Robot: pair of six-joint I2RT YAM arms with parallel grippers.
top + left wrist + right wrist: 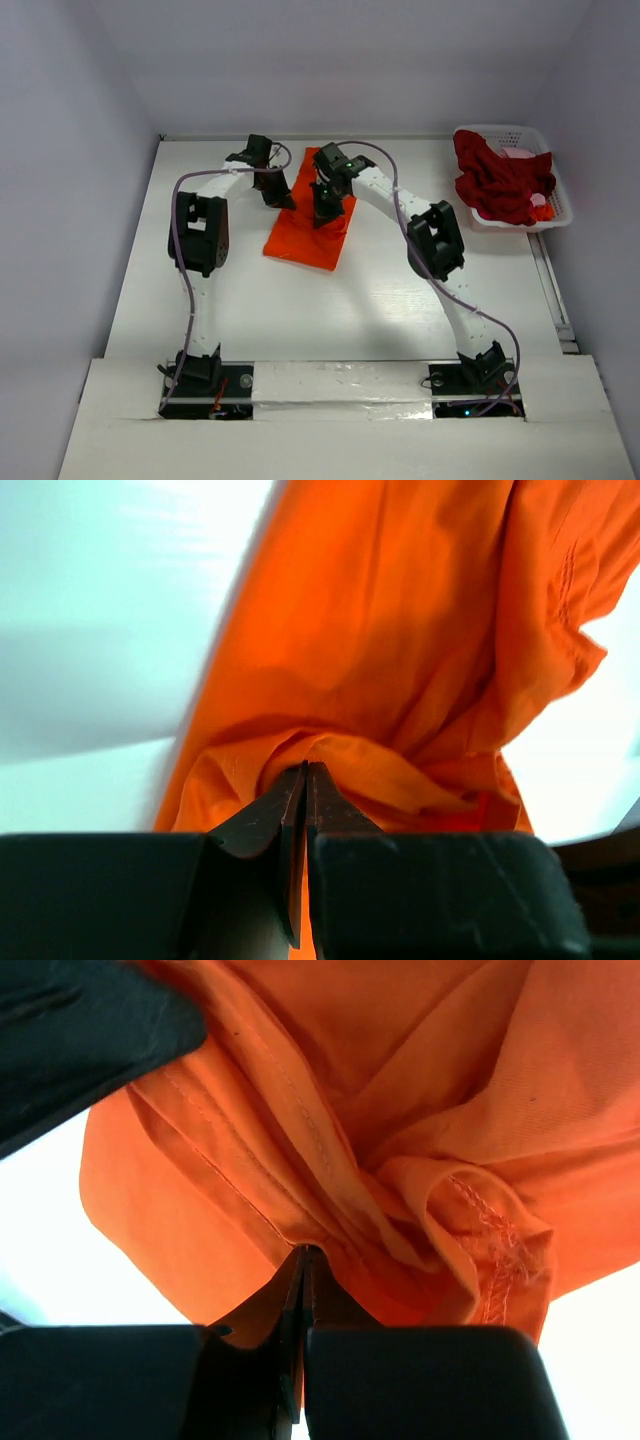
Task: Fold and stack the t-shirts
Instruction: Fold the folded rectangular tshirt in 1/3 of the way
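The bright orange-red t-shirt (305,235) lies on the table as a long narrow strip, its middle bunched. My left gripper (280,199) is shut on the shirt's left edge, and the left wrist view shows cloth (400,660) pinched at the closed tips (305,768). My right gripper (325,217) is shut on the shirt near its middle, and the right wrist view shows a hemmed fold (330,1140) pinched at the closed tips (303,1250). The dark crimson t-shirt (503,180) lies heaped in the basket, with a bit of pink cloth (520,153) behind it.
The white lattice basket (560,200) stands at the back right corner of the table. The white table (330,310) ends at a wall behind and a raised lip at the near edge, where the arm bases sit.
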